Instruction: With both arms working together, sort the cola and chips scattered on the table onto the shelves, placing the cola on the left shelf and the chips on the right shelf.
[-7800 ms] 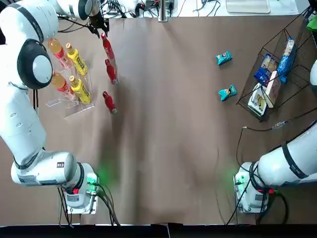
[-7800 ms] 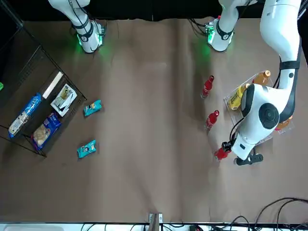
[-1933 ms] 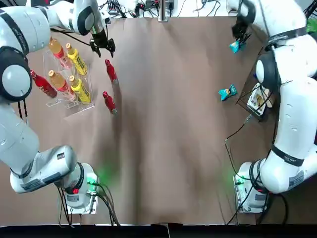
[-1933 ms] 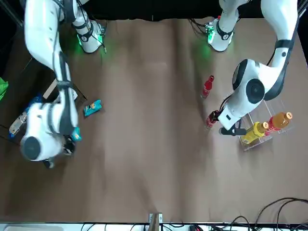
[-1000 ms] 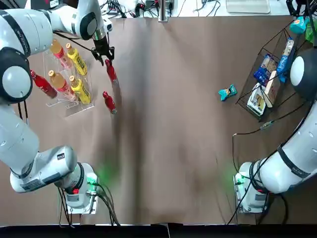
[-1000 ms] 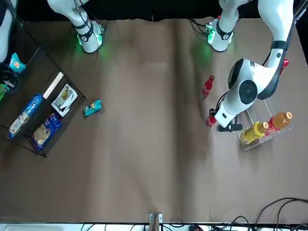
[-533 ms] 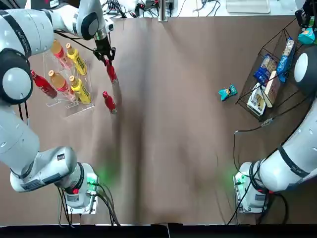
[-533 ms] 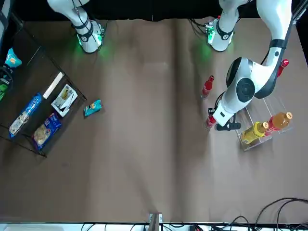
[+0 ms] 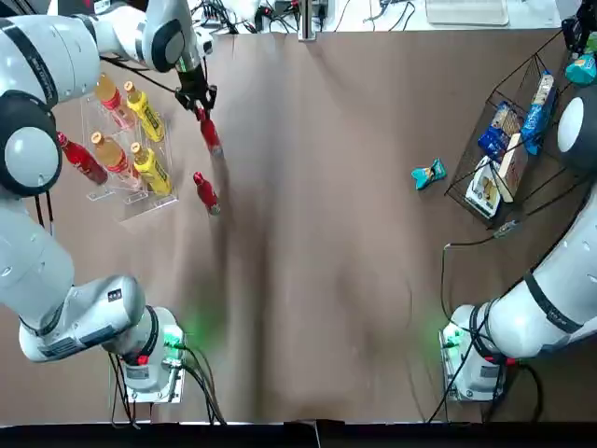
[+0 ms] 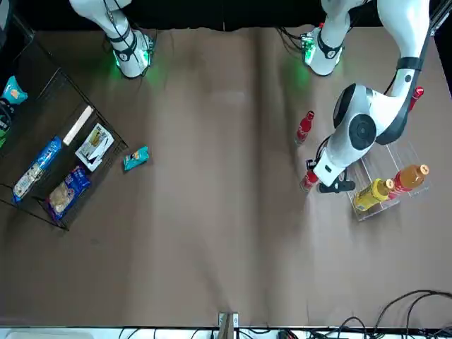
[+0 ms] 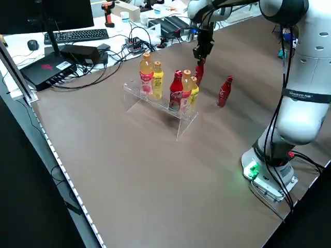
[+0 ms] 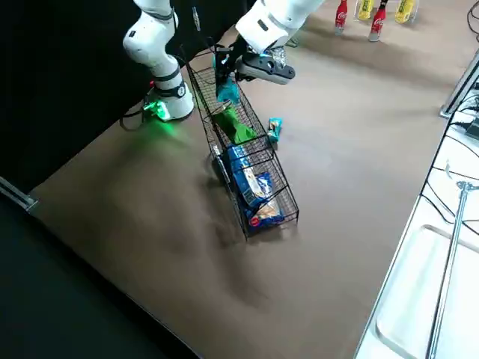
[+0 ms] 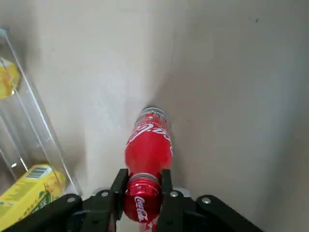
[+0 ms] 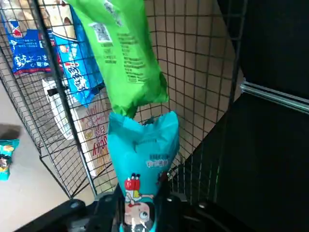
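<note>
left tool (image 13: 143, 193) clamps a standing cola bottle (image 13: 147, 145); right tool (image 14: 140, 203) holds a teal chips packet (image 14: 142, 159) over the wire rack (image 14: 193, 63).

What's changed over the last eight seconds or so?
One cola bottle went from the table onto the left shelf. The left gripper now grips a second cola bottle. The right gripper carried a teal chips packet to the right shelf. The third cola bottle and other teal packet stayed put.

We are looking straight down from overhead and from across the table (image 9: 308, 280), both sharing the wire basket (image 10: 42, 141). Raised side cameras are looking diagonally; wrist cameras are sitting close.
</note>
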